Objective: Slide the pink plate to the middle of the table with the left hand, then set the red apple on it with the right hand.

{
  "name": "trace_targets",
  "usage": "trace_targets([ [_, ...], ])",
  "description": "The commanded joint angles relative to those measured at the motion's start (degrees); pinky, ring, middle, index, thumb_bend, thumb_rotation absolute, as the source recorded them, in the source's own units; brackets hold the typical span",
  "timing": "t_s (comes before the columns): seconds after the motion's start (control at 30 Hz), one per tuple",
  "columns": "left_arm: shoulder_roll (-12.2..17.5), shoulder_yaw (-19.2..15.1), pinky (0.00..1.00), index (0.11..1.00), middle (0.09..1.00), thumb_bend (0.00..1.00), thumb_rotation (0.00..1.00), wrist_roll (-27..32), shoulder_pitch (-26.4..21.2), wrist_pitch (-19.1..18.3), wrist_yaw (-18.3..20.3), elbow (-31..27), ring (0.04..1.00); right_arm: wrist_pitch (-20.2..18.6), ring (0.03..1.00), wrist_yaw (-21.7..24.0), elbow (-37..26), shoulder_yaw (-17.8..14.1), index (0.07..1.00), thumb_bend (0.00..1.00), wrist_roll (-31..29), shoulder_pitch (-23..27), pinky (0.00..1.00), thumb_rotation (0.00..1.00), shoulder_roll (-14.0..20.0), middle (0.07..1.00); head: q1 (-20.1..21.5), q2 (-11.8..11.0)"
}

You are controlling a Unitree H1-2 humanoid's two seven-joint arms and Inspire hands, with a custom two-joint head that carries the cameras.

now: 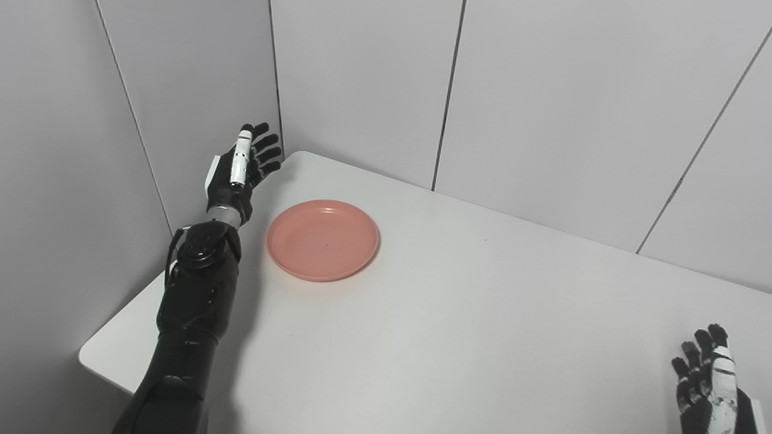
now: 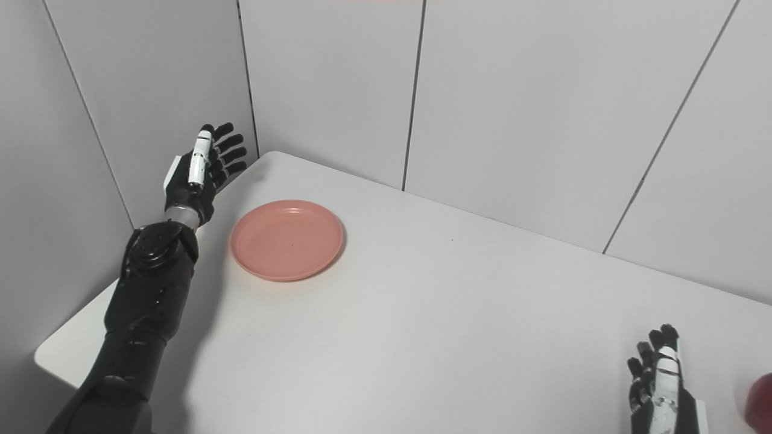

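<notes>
Pink plate [image 1: 322, 240] is sitting on the table's [image 1: 458, 325] left side, toward the far corner, and your left hand [image 1: 241, 169] is hovering just beside its left rim, apart from it, fingers spread and holding nothing; so you are looking at the first step, the slide, not yet begun; your next move, I judge, is calling for the hand to come down against the plate's left edge and push it rightward toward the middle, keeping it flat. Your right hand [image 2: 657, 386] is waiting at the near right edge, fingers apart, empty; the red apple [image 2: 760, 401] is showing only as a sliver at the right border of the right eye view, just beside that hand. Counting: one plate, one apple, two hands.
</notes>
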State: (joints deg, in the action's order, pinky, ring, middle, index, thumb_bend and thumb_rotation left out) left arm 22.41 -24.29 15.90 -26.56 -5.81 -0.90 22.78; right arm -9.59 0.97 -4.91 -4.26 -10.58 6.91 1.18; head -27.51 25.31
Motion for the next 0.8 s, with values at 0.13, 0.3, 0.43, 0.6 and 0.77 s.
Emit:
trace_targets([
  [0.13, 1.95, 0.10, 0.80, 0.809, 0.818, 0.32, 1.00, -0.46, -2.20, 3.33, -0.42, 2.22, 0.812, -0.16, 1.000, 0.17, -2.45, -0.25, 1.000, 0.00, -0.41, 1.39, 1.00, 1.00, 0.02, 1.000, 0.13, 0.19],
  [0.3, 2.41, 0.51, 0.81, 0.823, 0.833, 0.32, 1.00, -0.25, -2.21, 4.87, 0.68, 4.80, 0.832, 0.43, 1.000, 0.52, -2.29, -0.10, 1.000, 0.00, -0.23, 1.38, 1.00, 1.00, 0.30, 1.000, -0.04, 0.24],
  [0.43, 2.55, 0.73, 0.83, 0.832, 0.841, 0.33, 1.00, 0.00, -2.19, 4.97, 0.94, 5.56, 0.840, -0.33, 1.000, 0.11, -2.78, -0.20, 1.000, 0.00, -0.21, 1.37, 1.00, 1.00, 0.05, 1.000, -0.04, 0.29],
  [0.6, 2.52, 0.44, 0.85, 0.844, 0.857, 0.35, 1.00, 0.71, -2.26, 4.61, 1.14, 7.05, 0.854, -0.68, 1.000, 0.19, -3.26, -0.19, 1.000, 0.00, -0.32, 1.24, 1.00, 1.00, 0.08, 1.000, -0.05, 0.58],
  [0.77, 2.47, 0.56, 0.85, 0.837, 0.852, 0.34, 1.00, 0.93, -2.33, 5.18, 1.29, 8.48, 0.851, -1.11, 1.000, -0.01, -3.62, -0.37, 1.000, 0.00, -0.52, 1.19, 1.00, 1.00, -0.10, 1.000, -0.05, 0.66],
])
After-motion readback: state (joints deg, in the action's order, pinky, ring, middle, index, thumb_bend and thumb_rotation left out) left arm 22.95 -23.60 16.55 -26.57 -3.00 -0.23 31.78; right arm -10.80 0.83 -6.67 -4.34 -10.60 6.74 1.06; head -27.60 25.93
